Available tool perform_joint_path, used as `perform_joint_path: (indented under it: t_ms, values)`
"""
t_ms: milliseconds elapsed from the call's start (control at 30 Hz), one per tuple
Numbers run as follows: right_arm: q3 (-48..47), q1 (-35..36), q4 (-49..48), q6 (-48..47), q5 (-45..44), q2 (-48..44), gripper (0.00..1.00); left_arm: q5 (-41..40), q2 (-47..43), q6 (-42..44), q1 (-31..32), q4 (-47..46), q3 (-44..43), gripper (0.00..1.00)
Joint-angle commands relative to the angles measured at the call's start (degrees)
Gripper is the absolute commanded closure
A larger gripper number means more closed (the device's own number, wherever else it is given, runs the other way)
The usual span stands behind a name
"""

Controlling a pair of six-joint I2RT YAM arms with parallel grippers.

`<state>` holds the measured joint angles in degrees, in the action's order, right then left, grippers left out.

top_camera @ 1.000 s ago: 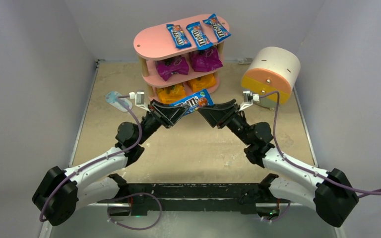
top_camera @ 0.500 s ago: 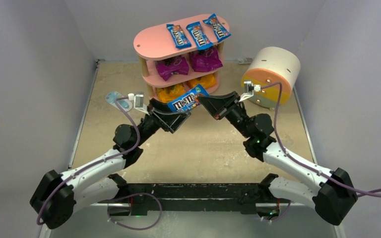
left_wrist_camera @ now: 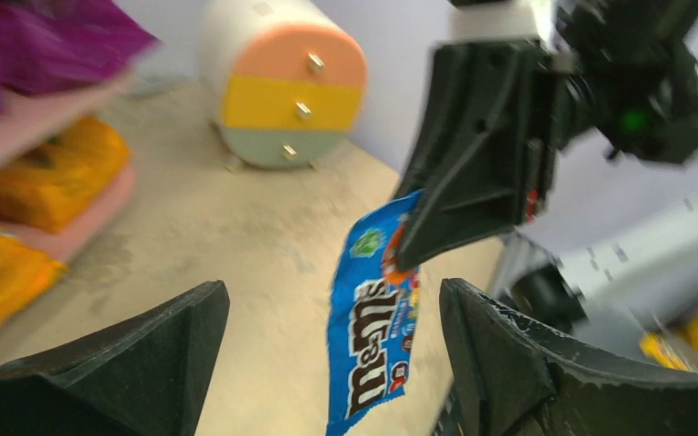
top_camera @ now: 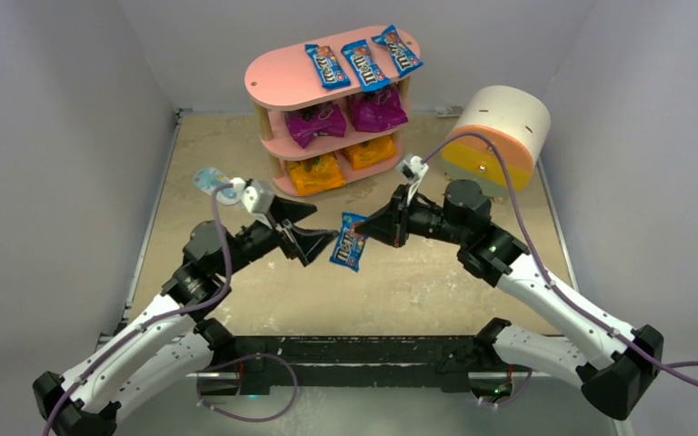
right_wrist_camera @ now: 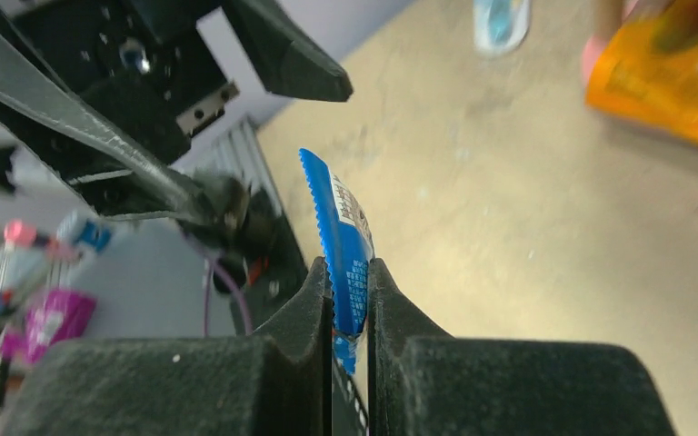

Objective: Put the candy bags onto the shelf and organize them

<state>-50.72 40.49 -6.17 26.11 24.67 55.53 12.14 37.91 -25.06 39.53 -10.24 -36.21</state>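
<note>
In the top view, the shelf (top_camera: 277, 80) is seen at the far side of the desk (top_camera: 400, 291). Three blue M&M's packets (top_camera: 361, 64) are laid side by side on its top board. Two purple bags (top_camera: 316, 123) are set on the middle board and two orange bags (top_camera: 315, 173) on the bottom board. A fourth blue packet (top_camera: 349, 243) is held above the desk, in front of the shelf and well apart from it, hanging roughly upright. Its upper end is pinched by the right fingers (top_camera: 377, 225), which are closed on it. The left fingers (top_camera: 314, 243) are spread wide just to the left of the packet and are seen apart from it. A drawer unit (top_camera: 500, 127) in white, orange and yellow is placed to the right of the shelf, and a pale oval item (top_camera: 209, 179) is lying on the desk to the shelf's left.

In the left wrist view, the left fingers are shown far apart at the bottom corners. The fourth blue packet is seen hanging between and beyond them, touched by neither and gripped at its top by the right fingers. The drawer unit is visible behind, and purple and orange bags on the shelf are blurred at the left edge.

In the right wrist view, the right fingers are pressed together on the packet, which is seen edge-on, rising from between them. The open left fingers are seen at the upper left, an orange bag at the upper right, and the oval item at the top edge.
</note>
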Motion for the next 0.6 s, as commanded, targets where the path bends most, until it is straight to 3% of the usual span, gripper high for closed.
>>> perform_joint_path:
  t_ms: [0, 167, 300, 367, 500, 567]
  values:
    - [-4.5, 0.0, 10.5, -9.1, 13.4, 2.4, 1.0, 21.6, 6.0, 3.9, 0.2, 0.9, -2.0, 0.16]
    - [-5.7, 0.1, 11.1, -11.3, 17.1, 3.0, 1.0, 24.9, 9.3, 1.5, 0.2, -0.3, -2.3, 0.35]
    - [-6.5, 0.0, 12.7, -12.7, 18.1, 4.0, 1.0, 28.1, 10.3, -2.3, 0.2, -7.5, 0.2, 0.54]
    - [-6.8, 0.0, 13.4, -13.0, 18.0, 4.4, 1.0, 28.3, 10.7, -2.3, 0.2, -7.1, -0.1, 0.66]
    - [-7.1, 0.0, 13.6, -13.1, 17.0, 4.4, 0.99, 27.4, 11.0, -2.5, 0.3, -7.0, -0.7, 1.0]
    - [-6.9, 0.0, 13.7, -11.5, 15.6, 4.1, 0.96, 26.1, 10.9, -2.6, 0.2, -5.9, -1.0, 1.0]
